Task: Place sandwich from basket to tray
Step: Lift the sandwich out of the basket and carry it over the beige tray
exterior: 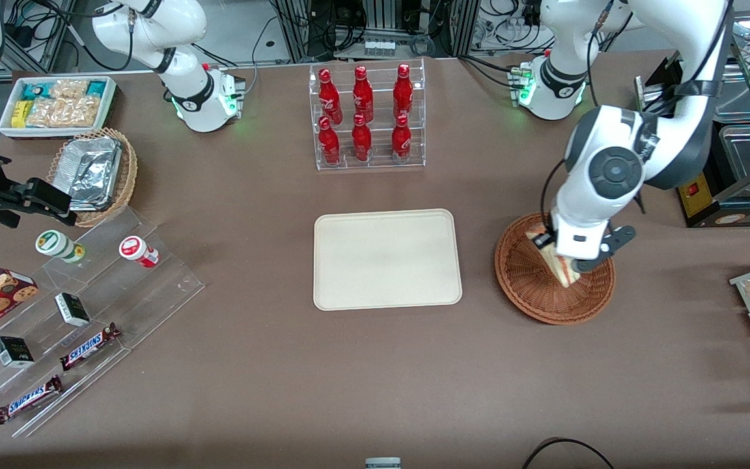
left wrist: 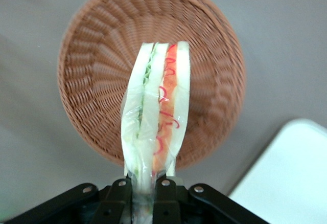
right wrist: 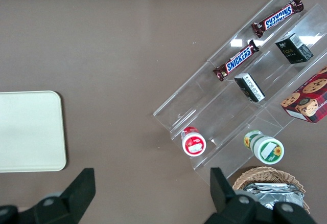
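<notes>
Sandwich gripped above the basket.
Front view: the gripper (exterior: 567, 259) clamps the sandwich (exterior: 558, 266) over the wicker basket (exterior: 526, 277), beside the tray (exterior: 387, 258). Left wrist view: fingers (left wrist: 162, 191) pinch the sandwich's (left wrist: 159, 111) end, lifted clear of the basket (left wrist: 102, 75).

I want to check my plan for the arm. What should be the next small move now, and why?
Probably carry it sideways toward the tray. The gripper has its jaws shut on the sandwich, which hangs above the basket and seems already lifted off its weave. The tray lies bare beside the basket, toward the parked arm's end of the table, so a level move there looks right before lowering.
</notes>
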Motion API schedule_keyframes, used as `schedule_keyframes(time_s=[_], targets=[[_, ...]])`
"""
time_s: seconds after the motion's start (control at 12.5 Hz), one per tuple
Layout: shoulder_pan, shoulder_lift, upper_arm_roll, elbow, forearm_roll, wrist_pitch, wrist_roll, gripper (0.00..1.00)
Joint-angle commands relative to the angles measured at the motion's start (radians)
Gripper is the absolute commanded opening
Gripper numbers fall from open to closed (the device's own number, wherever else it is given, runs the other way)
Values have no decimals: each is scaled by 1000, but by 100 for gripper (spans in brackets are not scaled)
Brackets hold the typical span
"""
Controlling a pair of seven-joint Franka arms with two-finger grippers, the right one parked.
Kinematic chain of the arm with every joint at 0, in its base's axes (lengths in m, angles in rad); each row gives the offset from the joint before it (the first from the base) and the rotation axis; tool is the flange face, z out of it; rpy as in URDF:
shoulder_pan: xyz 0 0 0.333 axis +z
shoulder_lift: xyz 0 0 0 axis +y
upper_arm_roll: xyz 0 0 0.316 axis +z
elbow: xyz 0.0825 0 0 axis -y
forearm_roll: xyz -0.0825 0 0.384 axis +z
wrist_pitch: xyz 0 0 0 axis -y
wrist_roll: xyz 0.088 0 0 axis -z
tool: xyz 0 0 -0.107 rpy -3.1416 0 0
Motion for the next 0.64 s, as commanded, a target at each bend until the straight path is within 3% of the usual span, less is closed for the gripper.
schedule_keyframes(time_s=[0.0, 0.4, 0.56], targets=[[-4, 156, -96, 198, 6, -117, 23, 4], [-7, 305, -241, 350, 24, -113, 10, 4], [-105, 363, -243, 414, 84, -110, -45, 4]])
